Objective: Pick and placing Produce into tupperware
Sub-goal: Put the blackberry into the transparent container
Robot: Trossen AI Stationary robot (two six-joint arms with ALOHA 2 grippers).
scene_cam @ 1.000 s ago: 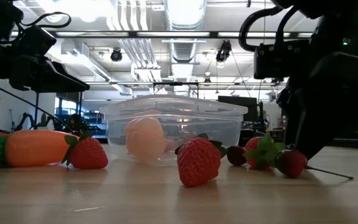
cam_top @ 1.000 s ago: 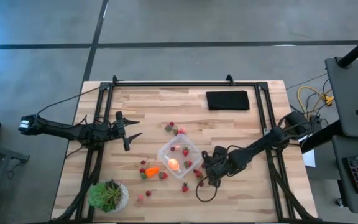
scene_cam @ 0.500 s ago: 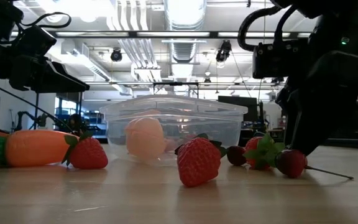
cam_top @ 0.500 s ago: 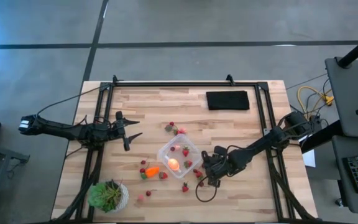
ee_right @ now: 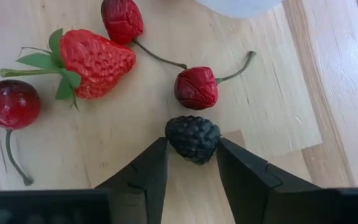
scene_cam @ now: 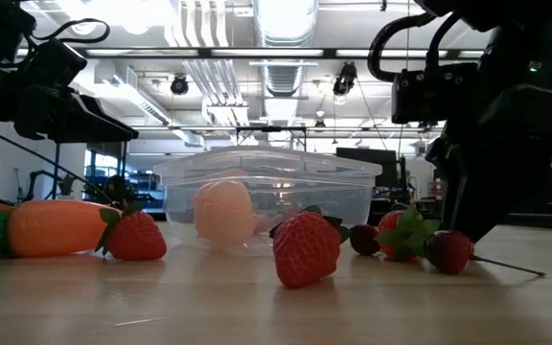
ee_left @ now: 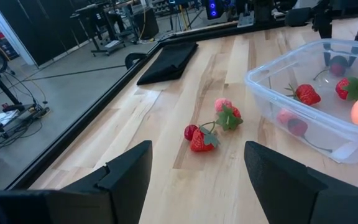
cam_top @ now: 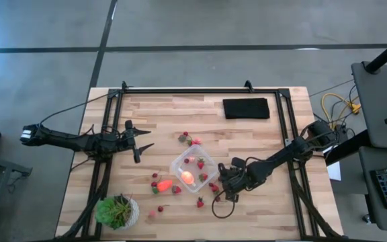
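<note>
Nothing on the table has shifted since the frames half a second and one second back; only the right gripper's fingers have closed partway. Right gripper [ee_right: 191,163] sits low on the table at centre-right of the high view, fingers parted and straddling a small dark, bumpy blackberry-like piece [ee_right: 192,138]; contact with the pads cannot be confirmed. That piece looks light and knobbly, probably firm plastic, so it should hold if taken across its widest middle; being rounded, it may roll or squirt out under an off-centre pinch. Just beyond lie two wrinkled red stemmed cherries [ee_right: 196,88], a red strawberry with green leaves [ee_right: 96,54] and a smooth red cherry [ee_right: 9,104], all close enough to be nudged. Clear square plastic tupperware [cam_top: 192,171] stands just to the left, already holding a round pink-orange fruit [cam_top: 187,177] and a few berries. Room overhead appears open. Left gripper [ee_left: 191,177], fingers apart and empty, waits at middle-left.
</note>
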